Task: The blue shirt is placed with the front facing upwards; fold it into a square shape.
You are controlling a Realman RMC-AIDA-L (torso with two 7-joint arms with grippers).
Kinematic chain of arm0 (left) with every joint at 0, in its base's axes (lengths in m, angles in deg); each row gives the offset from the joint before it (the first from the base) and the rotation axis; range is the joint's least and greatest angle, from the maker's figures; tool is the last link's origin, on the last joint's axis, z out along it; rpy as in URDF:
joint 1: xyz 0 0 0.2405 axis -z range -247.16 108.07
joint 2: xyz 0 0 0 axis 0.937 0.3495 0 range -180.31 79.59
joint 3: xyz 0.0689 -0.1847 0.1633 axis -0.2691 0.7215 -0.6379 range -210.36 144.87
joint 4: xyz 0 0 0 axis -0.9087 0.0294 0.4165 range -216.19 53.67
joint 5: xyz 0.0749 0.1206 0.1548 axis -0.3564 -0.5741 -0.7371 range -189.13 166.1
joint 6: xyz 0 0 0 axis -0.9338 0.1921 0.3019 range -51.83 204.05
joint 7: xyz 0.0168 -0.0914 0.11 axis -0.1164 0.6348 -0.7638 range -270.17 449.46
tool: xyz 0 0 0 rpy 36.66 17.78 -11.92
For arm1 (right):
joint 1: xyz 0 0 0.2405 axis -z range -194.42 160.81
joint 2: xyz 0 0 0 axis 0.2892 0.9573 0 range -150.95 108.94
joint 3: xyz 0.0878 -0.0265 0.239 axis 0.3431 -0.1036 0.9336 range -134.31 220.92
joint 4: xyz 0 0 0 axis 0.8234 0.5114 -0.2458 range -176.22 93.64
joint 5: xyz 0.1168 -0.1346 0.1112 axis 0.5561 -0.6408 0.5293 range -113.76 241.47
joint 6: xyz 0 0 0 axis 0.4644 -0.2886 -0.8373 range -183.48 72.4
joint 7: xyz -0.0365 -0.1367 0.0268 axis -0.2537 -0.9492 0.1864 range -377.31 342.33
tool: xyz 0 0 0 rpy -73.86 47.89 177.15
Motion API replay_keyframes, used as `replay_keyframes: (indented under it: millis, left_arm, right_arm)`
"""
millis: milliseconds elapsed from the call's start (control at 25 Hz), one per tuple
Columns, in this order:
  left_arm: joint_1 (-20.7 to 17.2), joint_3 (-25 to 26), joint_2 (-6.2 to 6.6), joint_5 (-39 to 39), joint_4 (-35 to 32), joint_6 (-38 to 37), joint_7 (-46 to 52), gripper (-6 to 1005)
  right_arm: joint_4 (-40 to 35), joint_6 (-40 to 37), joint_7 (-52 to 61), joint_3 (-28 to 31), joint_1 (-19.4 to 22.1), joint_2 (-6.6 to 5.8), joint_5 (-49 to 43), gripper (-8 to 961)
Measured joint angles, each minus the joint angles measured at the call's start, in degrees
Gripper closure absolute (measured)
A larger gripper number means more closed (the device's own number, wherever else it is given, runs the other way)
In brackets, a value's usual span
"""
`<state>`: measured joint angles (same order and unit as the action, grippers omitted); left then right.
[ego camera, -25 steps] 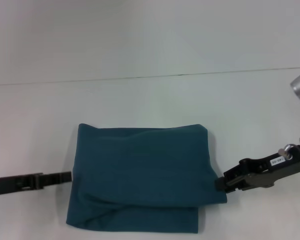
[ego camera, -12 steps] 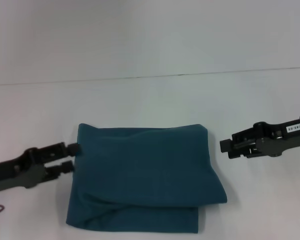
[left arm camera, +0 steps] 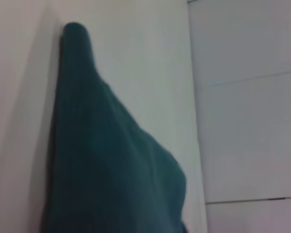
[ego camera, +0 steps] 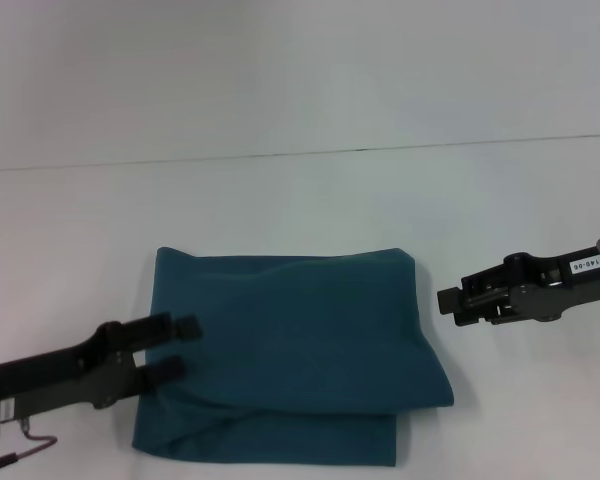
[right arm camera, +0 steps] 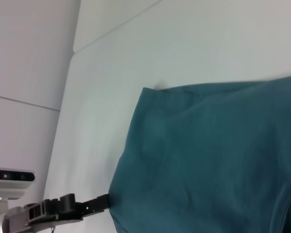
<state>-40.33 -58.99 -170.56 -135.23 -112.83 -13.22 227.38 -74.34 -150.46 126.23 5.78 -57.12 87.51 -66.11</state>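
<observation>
Cloth of the blue shirt (ego camera: 290,355), folded into a rough rectangle near the counter's (ego camera: 300,200) front edge, looks soft and limp; grip at corners. Left pincer (ego camera: 185,346) hovers spread over its left edge; right pincer (ego camera: 446,303) hangs beside its right edge, fingers unclear.

You see the blue shirt (ego camera: 290,350) folded on the table (ego camera: 300,200); the left gripper (ego camera: 180,347) spreads over its left edge, the right gripper (ego camera: 450,301) hovers beside its right edge.
</observation>
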Motion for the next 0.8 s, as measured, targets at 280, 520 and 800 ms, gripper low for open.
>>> replay_keyframes:
  millis: [280,520,800]
  left_arm:
    - [-0.5,0.0,0.25,-4.0,-0.5,2.0,1.0,231]
    - [-0.8,0.4,0.60,-4.1,-2.1,-1.1,0.7,231]
    - [-1.1,0.6,0.68,-2.3,-4.6,-4.9,0.3,231]
  right_arm:
    - [0.0,0.0,0.0,0.0,0.2,-0.11,0.0,535]
    - [-0.1,0.0,0.0,0.0,0.3,-0.25,0.0,534]
    - [-0.2,-0.1,-0.1,0.0,0.3,-0.32,0.0,532]
